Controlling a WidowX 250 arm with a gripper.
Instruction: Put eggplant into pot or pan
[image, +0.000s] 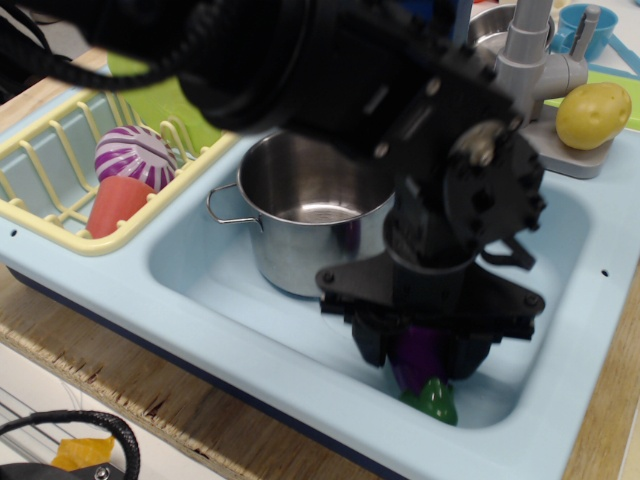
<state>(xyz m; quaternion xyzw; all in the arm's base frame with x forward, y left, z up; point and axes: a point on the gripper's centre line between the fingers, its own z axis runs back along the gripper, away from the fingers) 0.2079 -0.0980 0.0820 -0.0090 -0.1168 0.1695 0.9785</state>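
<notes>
- Only one view. Black gripper (424, 345) sits low in the light blue sink (230, 300), toward the front-right part of the basin; fingers pinched onto the eggplant (420, 358).
- Eggplant: purple body showing between the two fingers, green cap (434, 400) poking out below, pointing at the sink's front edge. Frame is motion-blurred here, so can't tell if it's touching the sink floor or lifted off it.
- Steel pot (300, 215) stands upright in the sink, back-left of the gripper, just beside it; one loop handle (222, 205) sticks out toward the left. Inside looks empty, shiny bottom visible.
- Eggplant is outside the pot, to its front-right.
- Arm (330, 70), big and black, covers most of the top of the frame and hides the pot's back rim.
- Yellow dish rack (60, 215) at the left edge holds a purple-and-white striped toy (133, 155), an orange-red cup (118, 205) in front of it, green plate (185, 105) behind.
- Grey faucet (530, 55) at back right, yellow potato toy (592, 114) next to it.
- Wooden counter edge (130, 385) runs along the front.
</notes>
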